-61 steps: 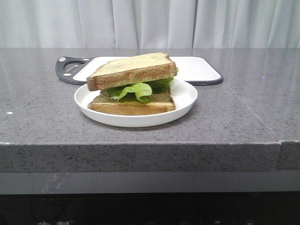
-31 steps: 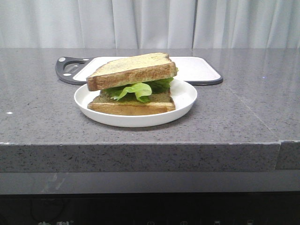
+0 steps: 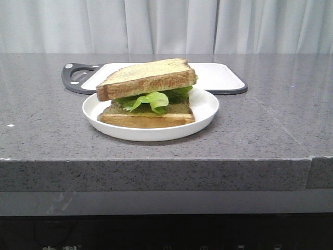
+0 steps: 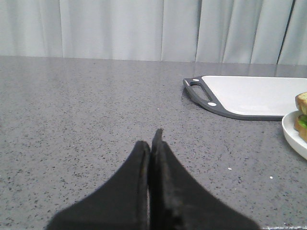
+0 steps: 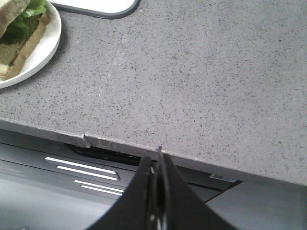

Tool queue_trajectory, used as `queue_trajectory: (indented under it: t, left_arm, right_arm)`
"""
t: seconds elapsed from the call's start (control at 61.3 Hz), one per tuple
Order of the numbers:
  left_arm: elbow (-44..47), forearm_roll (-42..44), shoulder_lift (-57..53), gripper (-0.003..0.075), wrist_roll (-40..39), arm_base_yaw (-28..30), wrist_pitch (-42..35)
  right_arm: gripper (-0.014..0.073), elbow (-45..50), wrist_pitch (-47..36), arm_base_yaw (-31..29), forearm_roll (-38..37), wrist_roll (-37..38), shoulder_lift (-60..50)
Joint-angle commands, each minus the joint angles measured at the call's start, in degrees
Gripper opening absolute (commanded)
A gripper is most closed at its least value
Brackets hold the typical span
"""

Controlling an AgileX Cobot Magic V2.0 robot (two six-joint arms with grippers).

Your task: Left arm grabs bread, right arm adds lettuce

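A thick slice of bread (image 3: pixel 148 77) with a brown crust lies tilted on top of the green lettuce (image 3: pixel 151 99). Under them lies a thinner slice (image 3: pixel 145 117), all on a white plate (image 3: pixel 205 107). The stack's edge also shows in the right wrist view (image 5: pixel 21 28) and the left wrist view (image 4: pixel 302 115). My left gripper (image 4: pixel 152 143) is shut and empty, low over the counter, well to the left of the plate. My right gripper (image 5: pixel 157 160) is shut and empty, at the counter's front edge, to the right of the plate. Neither arm shows in the front view.
A white cutting board with a dark grey rim and handle (image 3: pixel 78 78) lies behind the plate; it also shows in the left wrist view (image 4: pixel 254 96). The grey speckled counter (image 3: pixel 270 125) ends in a front edge (image 5: pixel 192 160) with dark drawers below. Grey curtains hang behind.
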Motion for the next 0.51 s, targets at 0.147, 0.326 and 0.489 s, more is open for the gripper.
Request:
queue_trajectory:
  t: [0.147, 0.326, 0.489]
  left_arm:
    - [1.8, -0.7, -1.1, -0.002, -0.1, 0.0, -11.9]
    - [1.8, -0.7, -1.1, -0.002, -0.1, 0.0, -13.9]
    - [1.8, -0.7, -1.1, -0.002, -0.1, 0.0, -13.9]
  right_arm:
    - [-0.0118, -1.4, -3.4, 0.0, -0.8, 0.0, 0.2]
    - [-0.0118, -1.4, -3.4, 0.0, -0.8, 0.0, 0.2]
    - [-0.0118, -1.4, -3.4, 0.0, -0.8, 0.0, 0.2]
